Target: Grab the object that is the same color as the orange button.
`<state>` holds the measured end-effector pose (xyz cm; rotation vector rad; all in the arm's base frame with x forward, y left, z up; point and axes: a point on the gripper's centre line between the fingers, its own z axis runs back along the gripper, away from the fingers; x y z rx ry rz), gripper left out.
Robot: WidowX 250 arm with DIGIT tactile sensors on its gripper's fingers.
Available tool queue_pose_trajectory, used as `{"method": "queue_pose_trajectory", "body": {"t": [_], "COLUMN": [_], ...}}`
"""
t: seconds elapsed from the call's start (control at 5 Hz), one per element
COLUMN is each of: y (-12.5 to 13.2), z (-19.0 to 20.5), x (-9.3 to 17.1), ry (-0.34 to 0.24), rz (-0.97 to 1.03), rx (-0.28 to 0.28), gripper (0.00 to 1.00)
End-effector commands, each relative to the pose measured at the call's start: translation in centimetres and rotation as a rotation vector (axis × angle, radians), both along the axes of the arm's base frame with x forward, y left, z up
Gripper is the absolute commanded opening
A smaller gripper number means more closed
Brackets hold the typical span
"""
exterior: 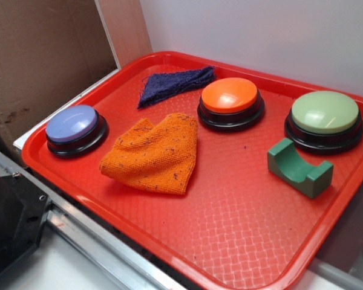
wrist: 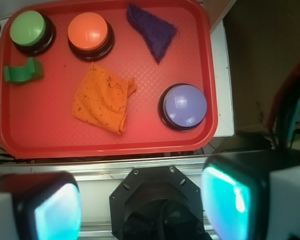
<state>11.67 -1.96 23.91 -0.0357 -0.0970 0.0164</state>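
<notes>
Red tray: purple cloth, lavender button, green button, green block.

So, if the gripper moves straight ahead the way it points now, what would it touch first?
Probably the black robot base, which lies between the open fingers of the gripper in the wrist view. The red tray with the orange cloth lies further out, off that line. Depth is unclear.

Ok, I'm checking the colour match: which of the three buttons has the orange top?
The orange button, the middle one, between the lavender-topped button and the pale green-topped button. It sits nearest the purple cloth and matches the orange cloth.
</notes>
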Motion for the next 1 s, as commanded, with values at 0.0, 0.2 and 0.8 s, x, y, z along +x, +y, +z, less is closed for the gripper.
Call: {"method": "queue_pose_trajectory", "body": {"t": [0.0, 0.2, 0.8], "y": [0.0, 0.6, 2.1], "z": [0.0, -0.3, -1.6], "x": [0.0, 1.5, 10.1], "ry": [0.000, 0.003, -0.024], "rz": [0.000, 0.035, 0.052], "rx": [0.000, 0.000, 0.019], "gripper": [1.00, 1.00, 1.00]}}
